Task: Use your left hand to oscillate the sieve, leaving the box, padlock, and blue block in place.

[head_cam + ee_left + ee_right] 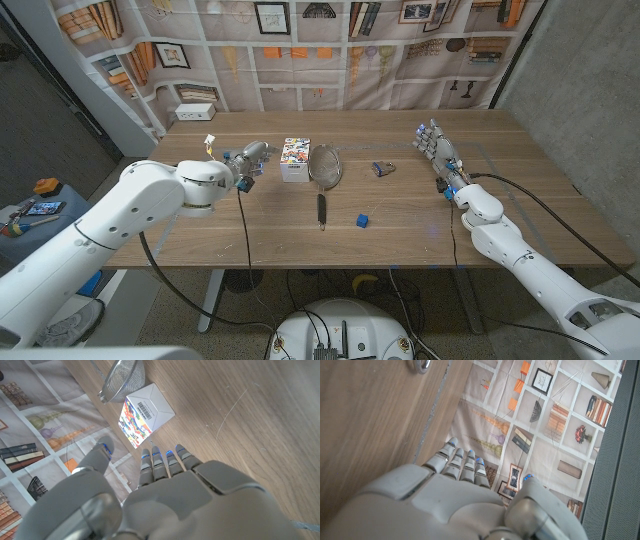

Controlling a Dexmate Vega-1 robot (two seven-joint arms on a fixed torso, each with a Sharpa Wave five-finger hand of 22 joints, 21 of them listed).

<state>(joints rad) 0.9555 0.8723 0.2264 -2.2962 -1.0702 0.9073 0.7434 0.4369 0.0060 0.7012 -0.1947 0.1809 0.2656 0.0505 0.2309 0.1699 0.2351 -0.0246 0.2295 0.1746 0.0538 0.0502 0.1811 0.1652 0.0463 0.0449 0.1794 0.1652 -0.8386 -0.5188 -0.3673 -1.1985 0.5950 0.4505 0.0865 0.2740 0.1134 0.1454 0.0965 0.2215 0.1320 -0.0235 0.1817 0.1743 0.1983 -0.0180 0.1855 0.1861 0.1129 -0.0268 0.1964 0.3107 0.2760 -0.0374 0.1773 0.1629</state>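
A metal mesh sieve (324, 165) with a black handle (321, 211) lies mid-table, handle toward me. Its bowl (122, 379) touches or nearly touches a white box (294, 159) with a colourful printed side (135, 424). My left hand (247, 160) hovers just left of the box, fingers (160, 462) apart and extended, holding nothing. A small padlock (382, 169) lies right of the sieve; its shackle (421, 365) shows in the right wrist view. A blue block (362, 220) sits nearer the front. My right hand (438, 152) stands at the right with fingers (462, 462) straight, empty.
A white power strip (195, 112) lies at the table's far left corner. A printed bookshelf backdrop (330, 50) hangs behind the table. Black cables (245, 235) trail from both arms over the tabletop. Bare wood (420, 230) lies between the blue block and my right arm.
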